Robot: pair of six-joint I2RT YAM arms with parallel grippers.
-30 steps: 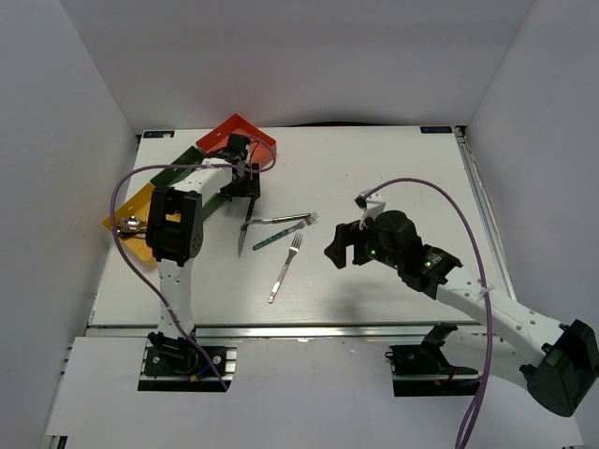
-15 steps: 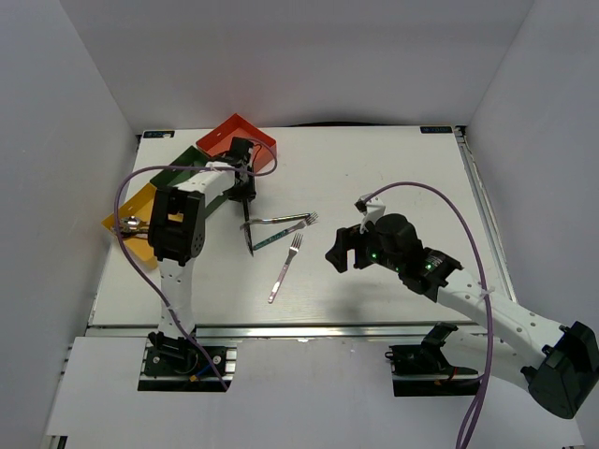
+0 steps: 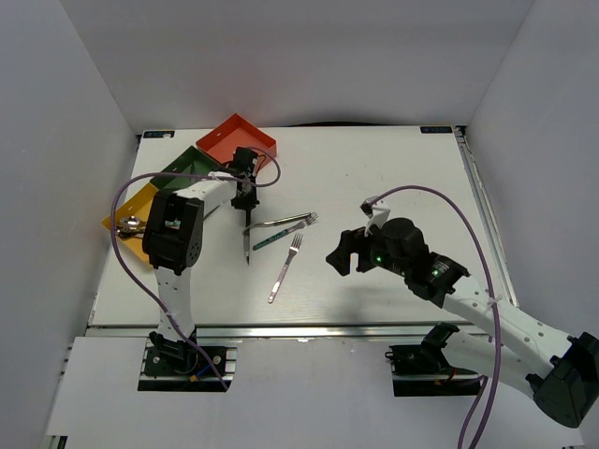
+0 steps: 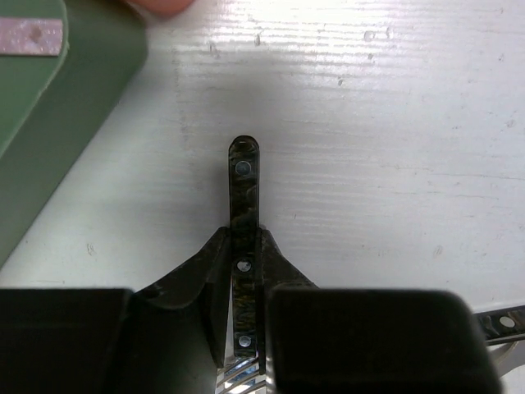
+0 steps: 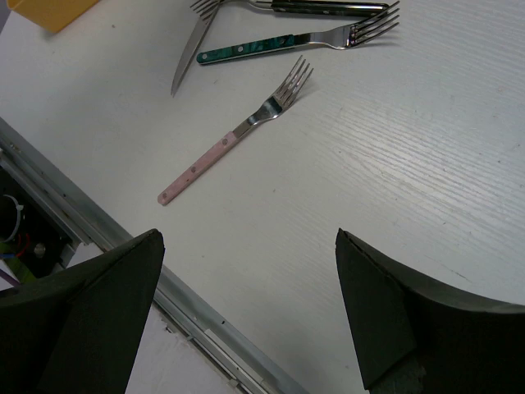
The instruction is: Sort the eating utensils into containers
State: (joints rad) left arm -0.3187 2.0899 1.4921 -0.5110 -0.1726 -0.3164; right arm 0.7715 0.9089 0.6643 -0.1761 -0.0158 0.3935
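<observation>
The white bench (image 3: 393, 168) carries a red-orange tray (image 3: 229, 140), dark green tray (image 3: 185, 165) and yellow tray (image 3: 140, 198) at its far left. Mid-bench lie a pink-handled fork (image 5: 234, 139), a teal-handled fork (image 5: 287, 45) and a third fork (image 5: 320, 6), apparently dark-handled.

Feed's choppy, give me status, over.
Left gripper shut on knife, blade down. Right gripper open, empty. Pink-handled fork loose on table ahead of it.

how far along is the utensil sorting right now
Done: a shiny utensil lies in the yellow tray. In hand: the left end effector is shut on a dark-handled knife. Left: a dark-handled fork, a teal fork and a pink fork lie on the table; the right end effector is open and empty.
</observation>
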